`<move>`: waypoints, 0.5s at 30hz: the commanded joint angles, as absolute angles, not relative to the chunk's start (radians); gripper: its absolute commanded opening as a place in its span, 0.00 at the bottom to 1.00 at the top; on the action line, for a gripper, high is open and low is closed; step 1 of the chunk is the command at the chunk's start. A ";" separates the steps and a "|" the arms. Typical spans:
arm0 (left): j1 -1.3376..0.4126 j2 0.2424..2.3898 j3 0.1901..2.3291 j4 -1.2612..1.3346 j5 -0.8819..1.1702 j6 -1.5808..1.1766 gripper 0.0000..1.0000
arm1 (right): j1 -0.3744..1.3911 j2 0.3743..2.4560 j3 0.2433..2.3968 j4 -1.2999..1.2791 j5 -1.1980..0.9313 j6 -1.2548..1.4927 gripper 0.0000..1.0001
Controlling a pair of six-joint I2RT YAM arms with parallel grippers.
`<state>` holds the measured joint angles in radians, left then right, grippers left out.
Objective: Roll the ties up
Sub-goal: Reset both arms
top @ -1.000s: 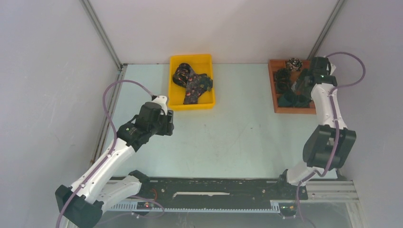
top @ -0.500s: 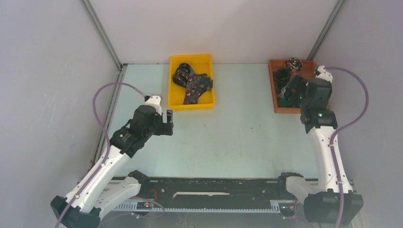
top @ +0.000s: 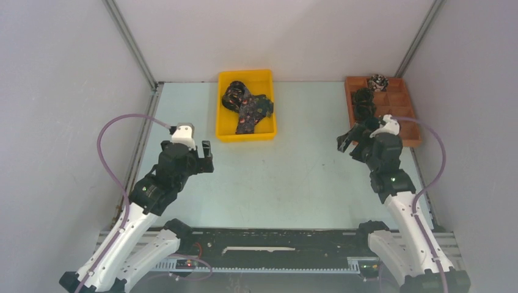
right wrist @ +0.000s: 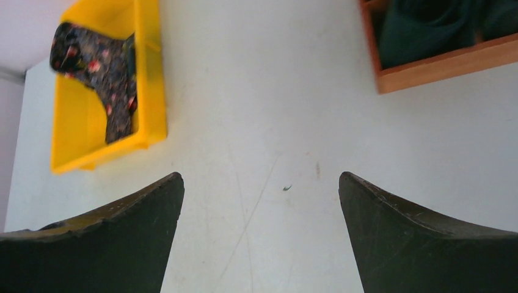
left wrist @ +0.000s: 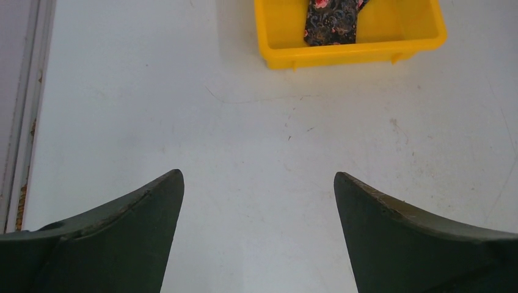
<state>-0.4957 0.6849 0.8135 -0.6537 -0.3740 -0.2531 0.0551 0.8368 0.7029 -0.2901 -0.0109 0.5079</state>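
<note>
Loose dark ties (top: 247, 110) with small reddish patterns lie heaped in a yellow bin (top: 227, 133) at the back middle. One tie end (left wrist: 333, 21) shows at the top of the left wrist view, and the ties (right wrist: 101, 67) lie at the upper left of the right wrist view. Rolled ties (top: 363, 104) sit in an orange-brown compartment tray (top: 406, 116) at the back right, one of them dark green (right wrist: 427, 30). My left gripper (top: 186, 146) (left wrist: 258, 183) hangs open over bare table, short of the bin. My right gripper (top: 356, 133) (right wrist: 261, 183) is open and empty, just in front of the tray.
A patterned roll (top: 377, 81) sits in the tray's far compartment. White walls with metal corner posts close the table on the left, right and back. Both arm bases and a black rail (top: 262, 241) line the near edge.
The right arm has drawn back toward the near edge. The right gripper has left the tray and moved over the table in front of it. Both jaws have opened wider.
</note>
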 commanded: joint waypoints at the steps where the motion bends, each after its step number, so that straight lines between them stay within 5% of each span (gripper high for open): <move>1: -0.492 0.672 0.813 -0.616 -0.427 -0.252 1.00 | 0.162 0.759 0.597 -0.151 0.048 0.540 1.00; 15: -0.492 0.669 0.808 -0.604 -0.441 -0.241 1.00 | 0.313 0.717 0.482 -0.056 0.099 0.478 1.00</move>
